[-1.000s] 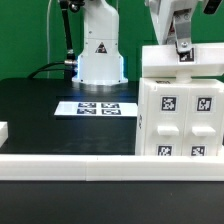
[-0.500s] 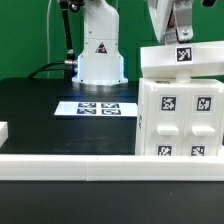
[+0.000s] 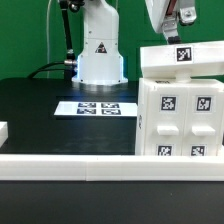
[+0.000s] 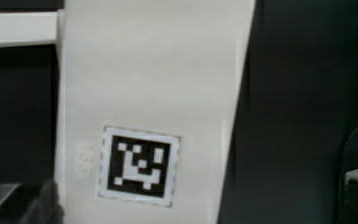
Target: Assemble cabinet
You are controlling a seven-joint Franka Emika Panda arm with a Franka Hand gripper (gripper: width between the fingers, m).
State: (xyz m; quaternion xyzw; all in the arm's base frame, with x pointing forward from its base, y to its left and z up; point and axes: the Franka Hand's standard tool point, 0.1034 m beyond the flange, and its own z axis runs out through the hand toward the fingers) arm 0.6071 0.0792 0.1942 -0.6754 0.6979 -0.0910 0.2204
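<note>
The gripper [image 3: 176, 24] lifts clear of the panel [image 3: 170, 64]. A second ago its fingers reached down onto the panel and hid the tag [image 3: 185, 54]. Now that tag shows uncovered and the arm stands higher. The panel has not moved with it and rests on a short post, raised a little above the top of the body [image 3: 180, 115], at the exterior view's right and toward the near edge of the table [image 3: 40, 110].

In the wrist view the fingers [image 4: 5, 204] stand wide apart on either side of the panel and touch nothing, so the jaws are released and empty.

By the look of it, the panel has yet to be screwed down. The panel is not fully seated yet.

The body is the one box in the scene. Its near face carries tagged square insets, and the panel covers its top. Its inside is hidden in both views, so what it holds, if anything, cannot be told.

Left of the body, the marker board [image 3: 98, 107] lies flat in front of the robot base [image 3: 100, 55]. A low white rail [image 3: 70, 160] runs along the near side of the table.
</note>
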